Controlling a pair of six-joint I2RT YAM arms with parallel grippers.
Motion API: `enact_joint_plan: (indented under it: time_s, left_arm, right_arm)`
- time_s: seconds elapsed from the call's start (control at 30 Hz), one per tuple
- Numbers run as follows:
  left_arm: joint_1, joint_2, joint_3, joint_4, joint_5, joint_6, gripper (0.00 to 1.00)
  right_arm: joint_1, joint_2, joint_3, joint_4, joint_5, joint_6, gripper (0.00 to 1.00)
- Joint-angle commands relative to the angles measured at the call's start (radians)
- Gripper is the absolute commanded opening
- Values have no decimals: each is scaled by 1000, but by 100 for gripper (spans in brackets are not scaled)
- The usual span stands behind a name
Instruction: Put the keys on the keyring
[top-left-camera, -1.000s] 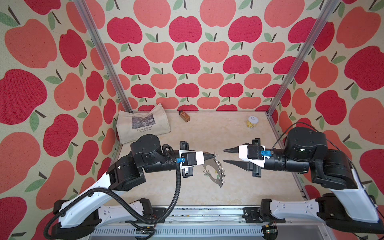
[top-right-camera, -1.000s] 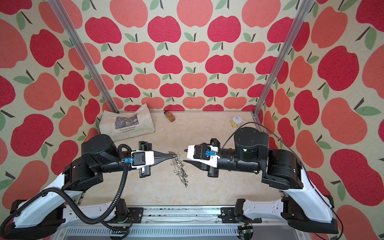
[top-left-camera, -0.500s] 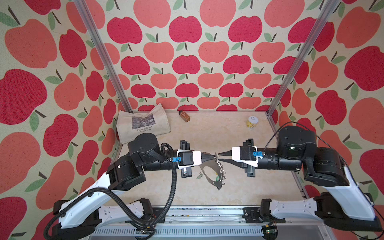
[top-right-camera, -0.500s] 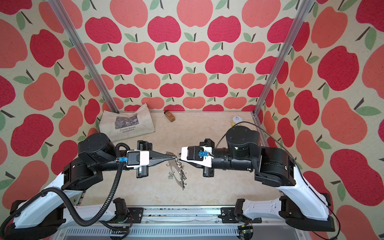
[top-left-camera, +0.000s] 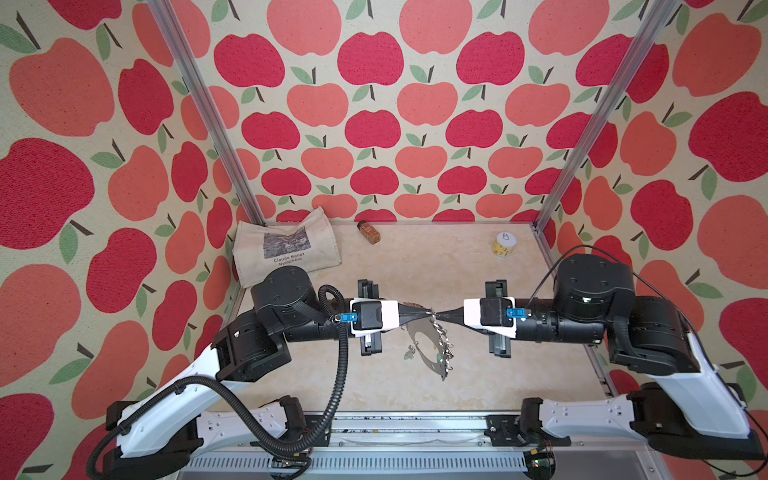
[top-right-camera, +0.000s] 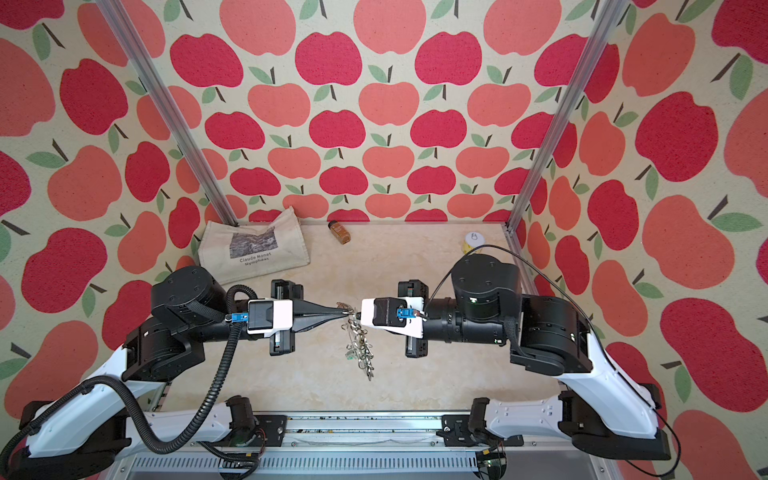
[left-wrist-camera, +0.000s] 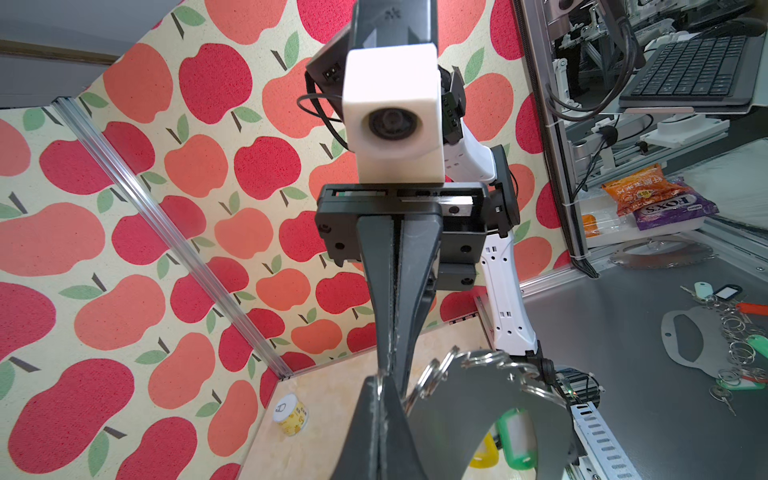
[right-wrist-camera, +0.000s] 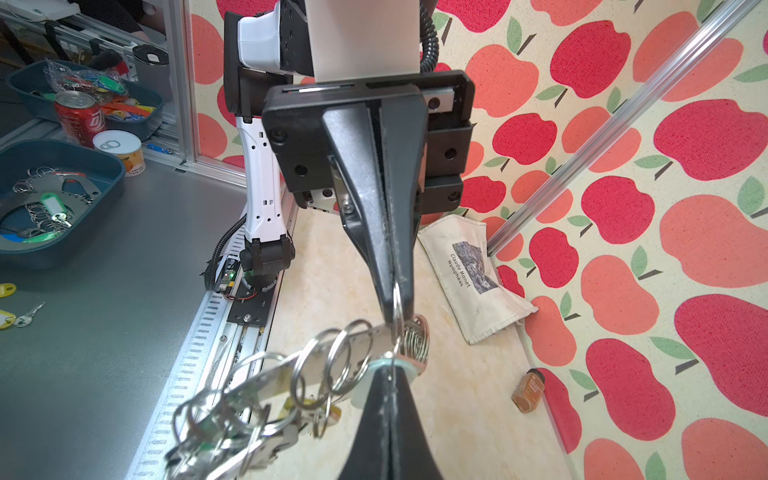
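our left gripper (top-left-camera: 427, 311) is clamped shut on the top edge of the keyring (top-left-camera: 417, 330), which hangs tilted above the table (top-left-camera: 415, 266) in both top views. tip to tip with it, our right gripper (top-left-camera: 437, 312) is pinched shut on the keys (right-wrist-camera: 409, 367), whose pale tag sits against the keyring's ringed edge
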Motion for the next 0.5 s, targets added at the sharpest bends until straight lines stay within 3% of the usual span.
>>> enact_joint_plan:
  time_s: [0.0, 0.47]
  left_arm:
    - [9, -32, -5, 140, 27, -18, 0]
    - [12, -25, -9, 185, 83, -65, 0]
  right_arm:
    - [18, 6, -20, -29, 30, -3, 0]
    - [26, 32, -67, 24, 35, 13, 0]
